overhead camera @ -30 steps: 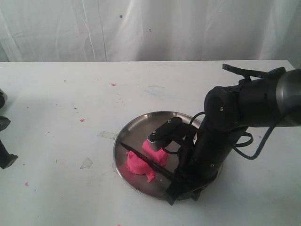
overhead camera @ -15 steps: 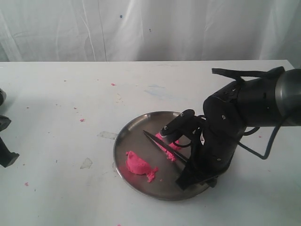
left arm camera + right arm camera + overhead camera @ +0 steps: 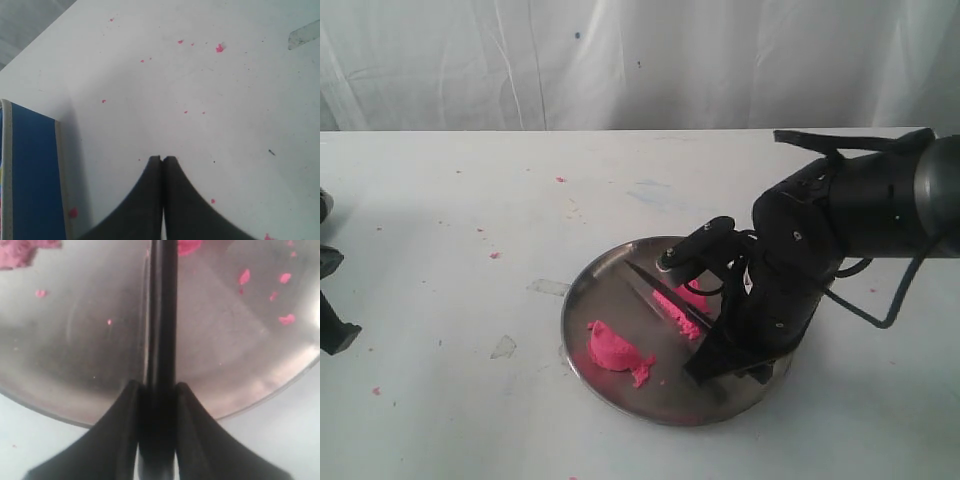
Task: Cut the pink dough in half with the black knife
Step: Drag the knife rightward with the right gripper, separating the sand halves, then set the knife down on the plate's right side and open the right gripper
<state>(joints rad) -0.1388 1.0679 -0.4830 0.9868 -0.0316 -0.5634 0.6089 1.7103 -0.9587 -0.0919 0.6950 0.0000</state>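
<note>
Starting well to the left of the steel plate (image 3: 578, 290), the left claw (image 3: 162, 160) is found at the edge of the exterior view, low over the white bench (image 3: 440, 200). Its fingers (image 3: 147, 200) are pressed together tip to tip, so it is closed on nothing. A blue-faced object (image 3: 30, 170) is seen beside it in the left wrist view, and pink crumbs (image 3: 219, 48) are scattered on the bench around it.

Inside the plate, the pink dough (image 3: 613, 350) is seen in two pieces. The larger mound is set on the plate's floor near the front-left rim. The smaller piece (image 3: 692, 297) is set nearer the plate's middle, well apart from the mound.

The black knife (image 3: 660, 292) is held above the plate, slanted, with its point toward the plate's far-left rim and the smaller piece just beneath the blade. Whether blade and dough touch cannot be told.

At the plate's right side, the right claw (image 3: 159, 390) is clamped on the knife's handle, one finger on each flank, as the right wrist view shows.
</note>
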